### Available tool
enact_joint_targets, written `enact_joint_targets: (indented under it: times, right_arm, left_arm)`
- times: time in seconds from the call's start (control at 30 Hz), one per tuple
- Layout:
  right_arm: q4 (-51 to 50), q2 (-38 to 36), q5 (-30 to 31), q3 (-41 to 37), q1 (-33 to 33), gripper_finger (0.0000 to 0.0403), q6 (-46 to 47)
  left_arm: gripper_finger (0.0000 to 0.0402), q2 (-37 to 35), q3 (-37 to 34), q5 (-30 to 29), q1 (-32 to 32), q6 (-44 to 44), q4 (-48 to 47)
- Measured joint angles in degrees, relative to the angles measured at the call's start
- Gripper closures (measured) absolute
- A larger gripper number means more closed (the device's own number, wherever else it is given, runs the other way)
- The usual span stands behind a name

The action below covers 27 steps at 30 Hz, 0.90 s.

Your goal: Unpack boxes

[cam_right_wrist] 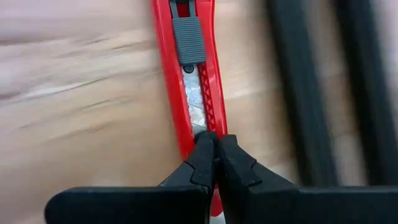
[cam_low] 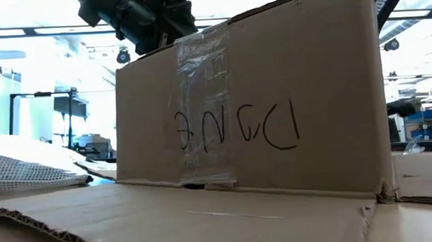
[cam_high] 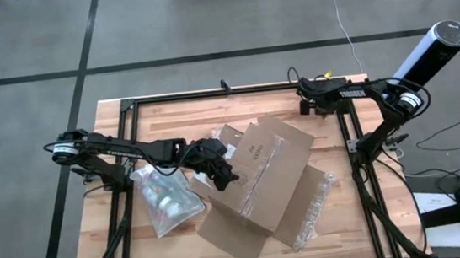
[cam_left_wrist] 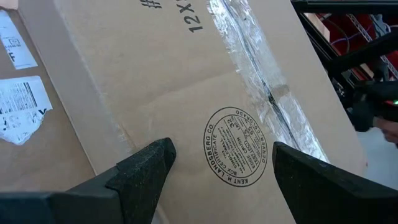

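Left gripper (cam_left_wrist: 217, 168) spread wide, fingers (cam_left_wrist: 146, 168) apart over taped top panel of cardboard box (cam_high: 265, 181), hovering at box's left upper edge; nothing pinched between them. Box upside-down-ish on wooden table (cam_high: 170, 118), roughly mid-table, flaps splayed flat around it, clear tape strip (cam_left_wrist: 261, 87) down its seam, round maker's stamp (cam_left_wrist: 236, 146) between the fingers, white label (cam_left_wrist: 22, 109) on a flap beside. Handwritten marking on box side facing low view. Translucent pouch (cam_high: 165, 203) lying just left of box, below left arm. Right gripper (cam_right_wrist: 216, 155) pressed together, tips touching red utility knife (cam_right_wrist: 189, 74), well right of box at table's far right corner by black frame rail (cam_high: 352, 126).
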Motion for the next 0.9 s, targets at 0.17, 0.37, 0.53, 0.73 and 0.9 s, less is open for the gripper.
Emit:
enact_joint_targets:
  times: [0.17, 0.37, 0.53, 0.73, 0.9]
  right_arm:
    - [2.0, -2.7, -8.2, 3.4, 3.9, 0.0403, -0.2]
    - [2.5, -4.3, -6.3, 7.6, 7.8, 0.0403, -1.6]
    - [2.7, -4.1, -2.2, 11.2, 8.2, 0.0403, -3.3]
    - [2.8, -1.5, -4.9, 13.9, 6.5, 0.0377, -8.7]
    - [2.7, 2.9, -6.4, 15.8, 6.0, 0.0291, -13.8]
  left_arm:
    - [0.0127, 0.0, 0.0, 0.7, 0.0, 1.7, 0.2]
    - [0.0127, -0.2, 0.0, 0.8, 0.0, 2.4, 0.2]
    - [0.0127, -0.8, -0.1, 0.9, 0.2, 3.8, 0.0]
    - [0.0127, -0.8, -0.1, 0.9, 0.3, 4.1, 0.0]
    - [0.0127, -0.9, -0.1, 0.9, 0.3, 4.2, 0.1]
